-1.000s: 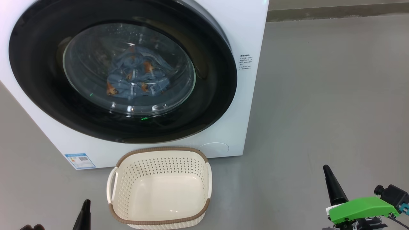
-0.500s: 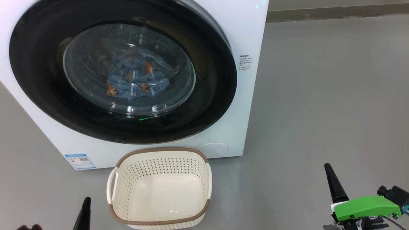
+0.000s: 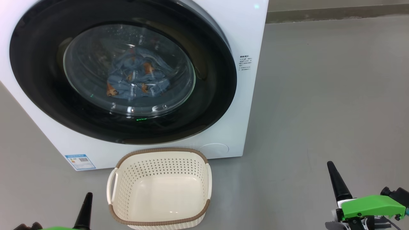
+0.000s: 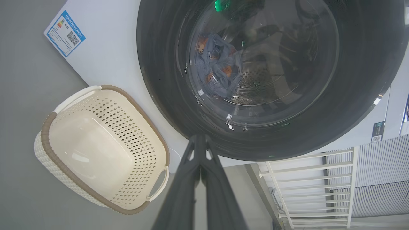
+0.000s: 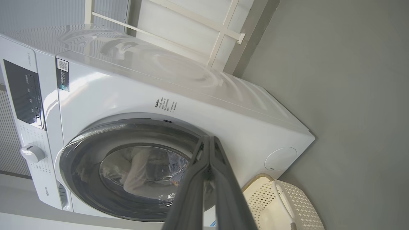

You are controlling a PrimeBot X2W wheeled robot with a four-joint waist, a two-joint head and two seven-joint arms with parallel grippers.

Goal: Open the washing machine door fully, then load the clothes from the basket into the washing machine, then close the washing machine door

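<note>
The white washing machine (image 3: 246,38) (image 5: 204,95) stands with its black-rimmed door (image 3: 214,95) (image 4: 153,70) (image 5: 80,153) shut flat against the front. Behind the glass lie the blue clothes (image 3: 135,80) (image 4: 217,72) with orange-brown figures. On the floor before it sits the cream basket (image 3: 159,220) (image 4: 48,127) (image 5: 287,204), nothing inside. My left gripper (image 3: 88,195) (image 4: 200,138) is low at the left of the basket, shut and holding nothing. At the lower right, well apart from the basket, my right gripper (image 3: 329,164) (image 5: 208,139) is likewise shut with nothing in it.
Grey floor (image 3: 319,95) spreads wide to the right of the machine. A skirting strip (image 3: 335,14) runs along the far wall. A white slatted rack (image 4: 306,185) (image 5: 223,28) stands beside the machine. A blue label (image 3: 80,161) marks its lower front.
Both grippers have crept slightly upward in the head view. The door, clothes and basket have not moved.
</note>
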